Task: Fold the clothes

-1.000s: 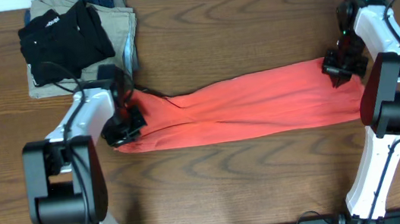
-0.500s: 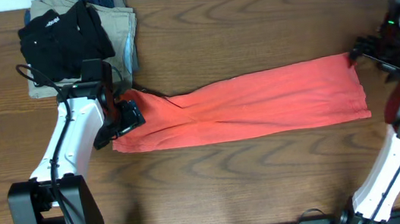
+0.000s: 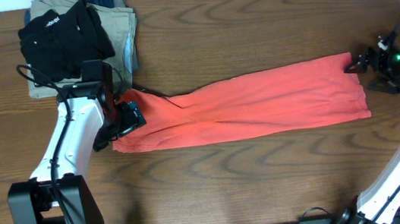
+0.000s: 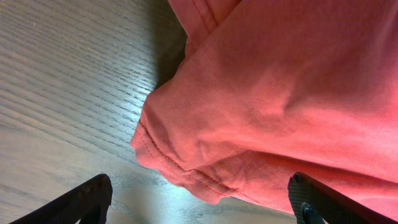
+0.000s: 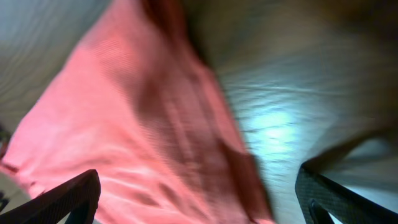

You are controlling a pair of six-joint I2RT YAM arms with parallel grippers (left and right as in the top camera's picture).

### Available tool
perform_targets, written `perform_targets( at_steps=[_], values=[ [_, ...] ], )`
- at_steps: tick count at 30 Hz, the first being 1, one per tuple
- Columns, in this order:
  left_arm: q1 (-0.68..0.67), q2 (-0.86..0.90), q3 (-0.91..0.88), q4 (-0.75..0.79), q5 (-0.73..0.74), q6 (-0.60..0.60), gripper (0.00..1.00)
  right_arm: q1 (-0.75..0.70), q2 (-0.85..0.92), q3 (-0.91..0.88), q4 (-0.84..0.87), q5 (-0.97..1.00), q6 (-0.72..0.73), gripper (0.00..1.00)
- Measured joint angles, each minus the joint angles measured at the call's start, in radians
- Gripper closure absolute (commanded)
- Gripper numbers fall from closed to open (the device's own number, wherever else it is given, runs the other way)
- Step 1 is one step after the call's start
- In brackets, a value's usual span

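Left gripper (image 3: 123, 123): jaws are seen spread wide in the left wrist view, with nothing pinched between them. It is placed right over the left end of the T-shirt (image 3: 260, 104). A rumpled, stitched hem is seen lying below and between the two fingers (image 4: 78, 202). Whether the fingers touch the cloth cannot be told.

Right gripper (image 3: 368, 76): it is likewise seen gaping and empty. It is held just beyond the right end of the shirt, level with its upper corner. The right wrist view is blurred. Red cloth is seen across the left and middle, from top to bottom, with bare wood under the rest.

The shirt is laid flat on the table (image 3: 249, 14) as a long narrow band. Its long axis runs left to right, from one gripper to the other. No lettering or tag can be seen from above.

Judgement: each end is nearer to the arm on its own side, and the left gripper is the closer to cloth. An end-over-end fold along that axis is probably called for next.

No containers are seen. At the far left corner, a black garment (image 3: 61, 37) is piled on khaki trousers (image 3: 116, 23), apart from the shirt.
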Motion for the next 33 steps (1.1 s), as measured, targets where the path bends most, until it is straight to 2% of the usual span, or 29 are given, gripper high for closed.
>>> perform_targets(
  at_steps=[2,5,6,7,8,10,12,18,28,33],
  values=[
    [0.000,0.000,0.000,0.000,0.000,0.000,0.08,0.016,-0.011,-0.031,0.020,-0.031,-0.008,0.15],
    [0.000,0.000,0.000,0.000,0.000,0.000,0.07,0.047,-0.016,-0.069,0.048,-0.045,0.002,0.60],
    [0.000,0.000,0.000,0.000,0.000,0.000,0.07,0.061,-0.013,-0.080,0.052,-0.042,0.013,0.74],
    [0.000,0.000,0.000,0.000,0.000,0.000,0.07,0.071,-0.009,-0.089,0.052,-0.034,0.026,0.82],
    [0.000,0.000,0.000,0.000,0.000,0.000,0.07,0.079,-0.005,-0.093,0.051,-0.024,0.038,0.87],
    [0.000,0.000,-0.002,0.002,0.000,0.000,0.07,0.091,0.000,-0.095,0.045,-0.006,0.070,0.88],
    [0.000,0.000,-0.007,0.002,0.000,0.000,0.07,0.094,0.000,-0.086,0.025,0.032,0.116,0.99],
    [0.000,0.000,-0.038,0.017,0.000,0.000,0.07,0.080,0.015,-0.014,-0.072,0.175,0.232,0.99],
    [0.000,0.002,-0.066,0.052,0.001,0.000,0.07,0.032,0.041,0.407,-0.390,0.303,0.343,0.99],
    [0.000,0.002,-0.066,0.056,0.005,0.000,0.07,0.074,0.040,0.512,-0.492,0.388,0.362,0.99]
  ],
)
